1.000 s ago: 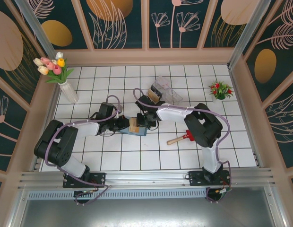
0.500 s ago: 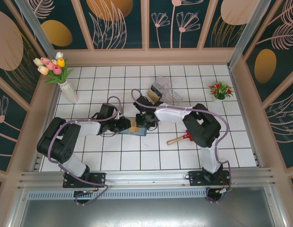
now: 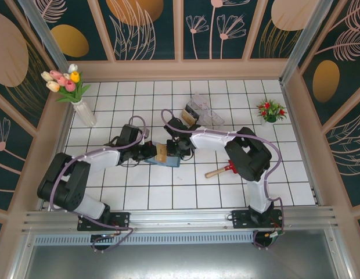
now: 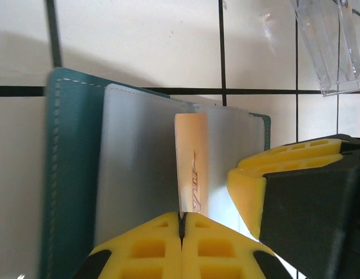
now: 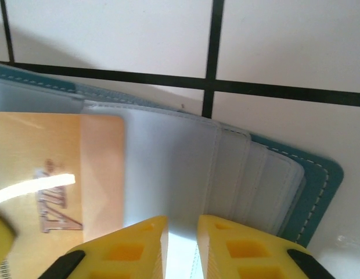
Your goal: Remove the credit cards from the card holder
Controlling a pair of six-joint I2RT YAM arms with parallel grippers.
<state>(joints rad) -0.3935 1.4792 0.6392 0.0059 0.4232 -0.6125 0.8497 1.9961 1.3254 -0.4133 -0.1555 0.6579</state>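
- One tan card (image 4: 190, 163) is the only card I can count. The left hand (image 4: 181, 224) has its fingers pressed together on the card's near edge.
- From that hand the card runs straight ahead, with its long axis in line with the hand's reach. Its far end lies among the pale sleeves of the card holder (image 4: 64, 174), so I judge the coming pull should go straight back along that line.
- One card holder lies open and flat on the counter (image 3: 168, 197), directly ahead of and beneath both hands.
- Two hands meet over the holder, coming from opposite sides. The left is nearer the card, being already on it.
- The right hand (image 5: 181, 247) is just beside the card, down on the sleeves. Its fingers are almost together, with a narrow gap where pale sleeve shows. I cannot tell whether it pinches the sleeve or merely presses the holder down.
- Seen from the right hand, the card lies off to its left and the sleeve stack fans out ahead.
- Whether a second card is tucked in the sleeves cannot be told.
- One clear box (image 4: 331, 46) sits beyond the left hand, apart from the holder, and one toy shovel (image 3: 219, 171) lies behind the right hand.
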